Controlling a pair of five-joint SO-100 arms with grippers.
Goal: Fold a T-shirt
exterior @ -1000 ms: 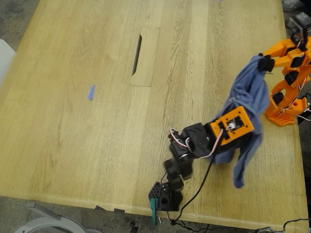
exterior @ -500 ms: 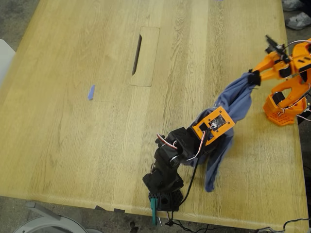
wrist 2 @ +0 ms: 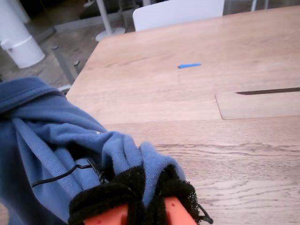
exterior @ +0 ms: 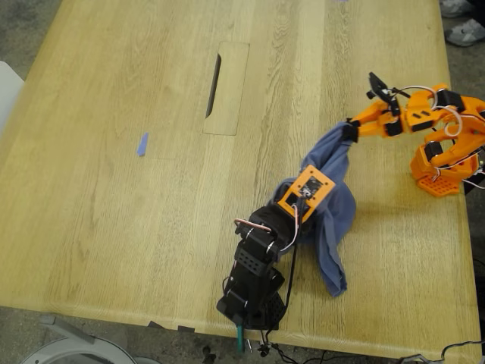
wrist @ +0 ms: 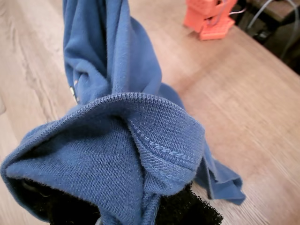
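Chest print mostly hidden in bunched folds. My first gripper (exterior: 294,203), black arm, jaws buried in cloth, pinches the T-shirt (exterior: 327,199). Shirt stretches diagonally up toward the exterior view's right, above the table (exterior: 114,212), to my second gripper (exterior: 348,130), clamping its other end.

The T-shirt (exterior: 327,199) hangs bunched between my first gripper (exterior: 300,199) and my second gripper (exterior: 348,130), near the table's (exterior: 114,220) exterior-view right edge, well apart from the tape scrap (exterior: 142,144).
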